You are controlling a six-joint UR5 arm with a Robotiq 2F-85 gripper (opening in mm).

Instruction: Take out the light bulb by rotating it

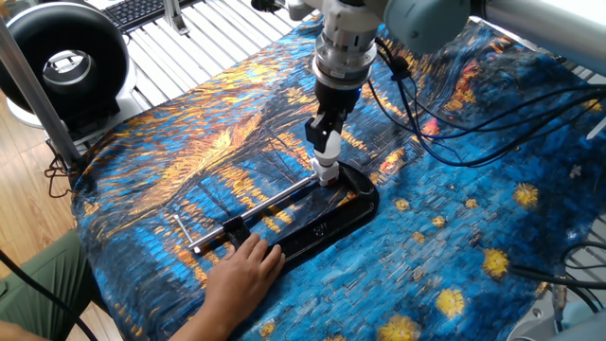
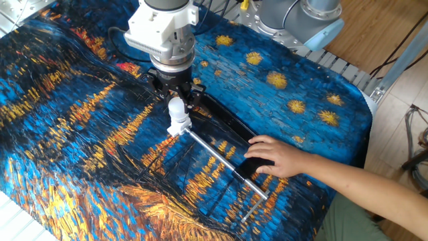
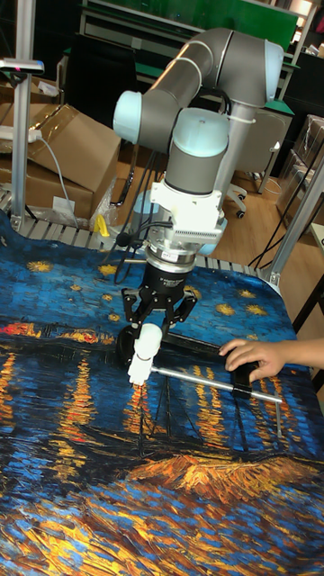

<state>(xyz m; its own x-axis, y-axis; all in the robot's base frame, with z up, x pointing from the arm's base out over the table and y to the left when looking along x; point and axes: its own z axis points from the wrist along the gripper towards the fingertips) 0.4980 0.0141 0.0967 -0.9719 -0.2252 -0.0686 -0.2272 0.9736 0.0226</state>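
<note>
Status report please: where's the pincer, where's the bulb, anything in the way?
Pincer shut on the light bulb, upright over its socket. Bulb not out yet. A person's hand holds the black base down, apart from the pincer.

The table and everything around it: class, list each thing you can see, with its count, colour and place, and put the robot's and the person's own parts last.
Cloth: one, blue and orange, covering the table.
Bulb: one, white, upright in the socket, between the fingers.
Socket: one, white, at the rod's end.
Rod: one, silver, lying across the cloth.
Base: one, black, under the socket.
Fan: one, black, left of the table.
Boxes: brown, behind the table.
Cables: black, on the cloth.
Person's hand: one, pressing the base.
Robot hand: one, black, around the bulb.
</note>
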